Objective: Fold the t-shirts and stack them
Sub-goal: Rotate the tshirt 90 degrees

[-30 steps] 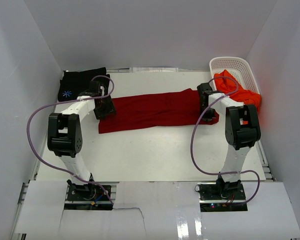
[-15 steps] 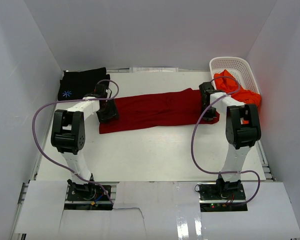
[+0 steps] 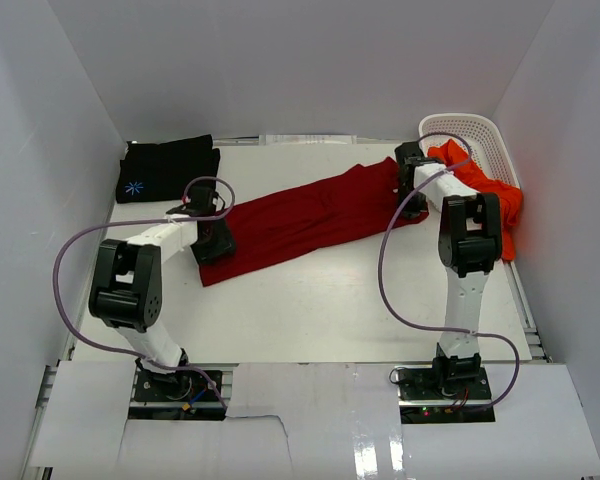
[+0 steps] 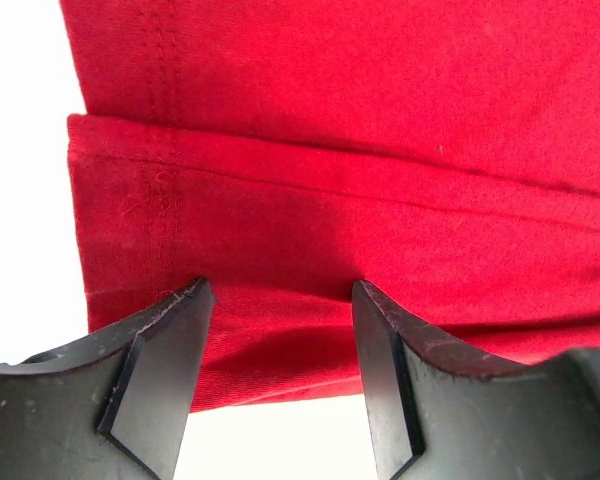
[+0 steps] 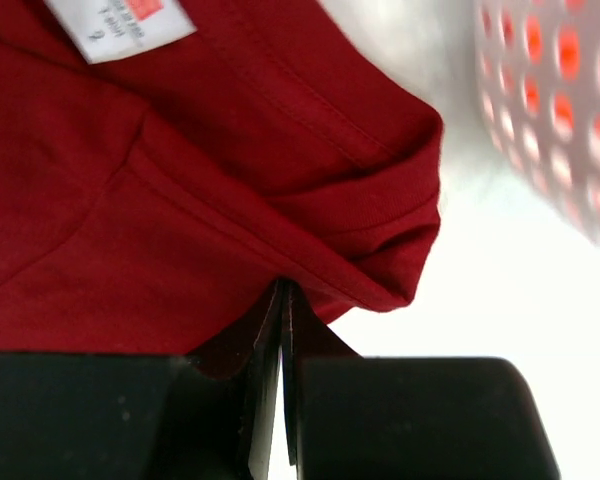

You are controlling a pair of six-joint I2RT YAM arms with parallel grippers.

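Dark red t-shirt (image 3: 310,215): laid out flat, one end near basket (image 3: 480,128). Right gripper (image 5: 283,300): clamped tight on that end. Left gripper (image 4: 280,300): jaws wide apart over end farthest from basket.

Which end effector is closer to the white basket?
Right. The right end effector grips the dark red t-shirt close beside the basket; the left end effector stands open over the shirt's opposite end, far from it.

looked like a robot lab cell: plain white walls (image 3: 280,60) boxing a white table (image 3: 310,300), bolted robot arms (image 3: 467,270), loose purple cables (image 3: 381,275).
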